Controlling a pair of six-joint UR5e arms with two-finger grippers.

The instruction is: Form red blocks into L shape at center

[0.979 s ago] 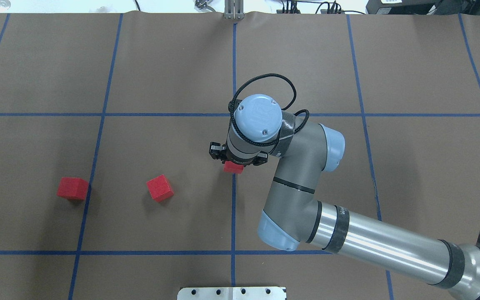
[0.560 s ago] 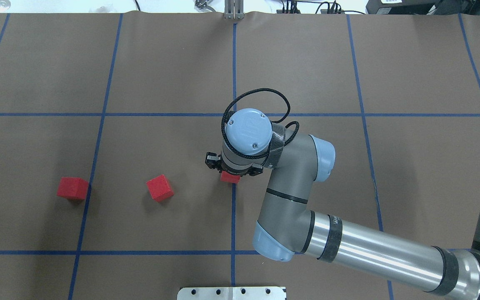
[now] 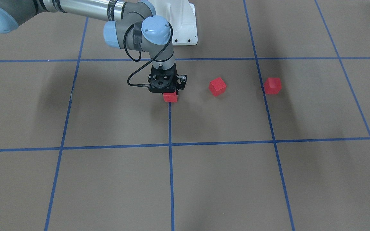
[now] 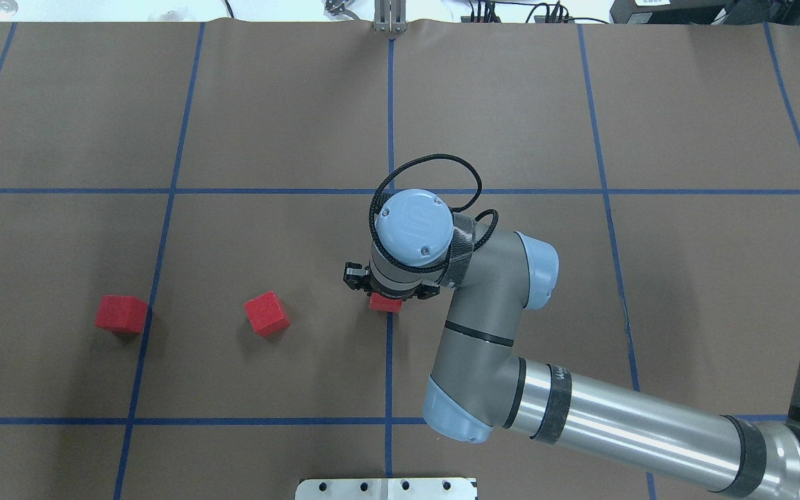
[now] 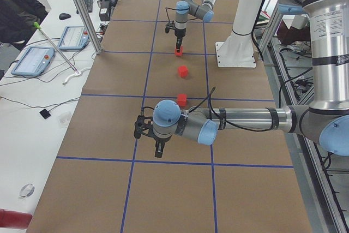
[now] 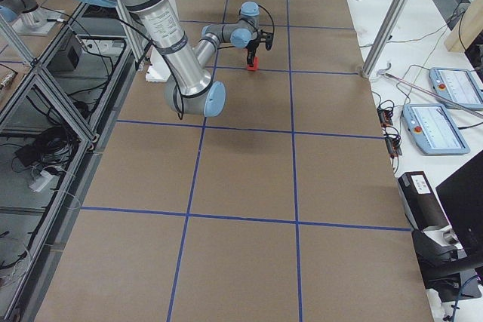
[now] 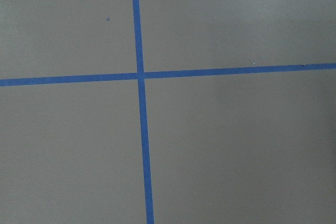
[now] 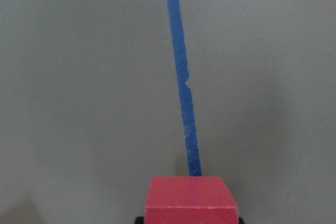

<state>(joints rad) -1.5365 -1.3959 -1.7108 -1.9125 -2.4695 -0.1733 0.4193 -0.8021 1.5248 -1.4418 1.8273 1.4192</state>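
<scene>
Across the desk [image 3: 75, 179], in the front-facing view, the right gripper [image 3: 169, 93] has its fingers clamped on the first red block [image 3: 170, 97] at the centre tape line [image 3: 169, 128]. The second red block [image 3: 217, 86] and third red block [image 3: 272, 85] sit well apart. Overhead, the held block has slid along that line toward the robot since a second ago, so set-down looks near. From the left side, the left gripper [image 5: 158, 150] hangs idle, and whether its fingers are apart I cannot tell.

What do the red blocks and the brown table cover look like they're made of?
The red blocks: probably foam or painted wood; matte, faintly grainy faces, no glare. The table cover: likely kraft paper; flat brown, dull, straight far edge.
</scene>
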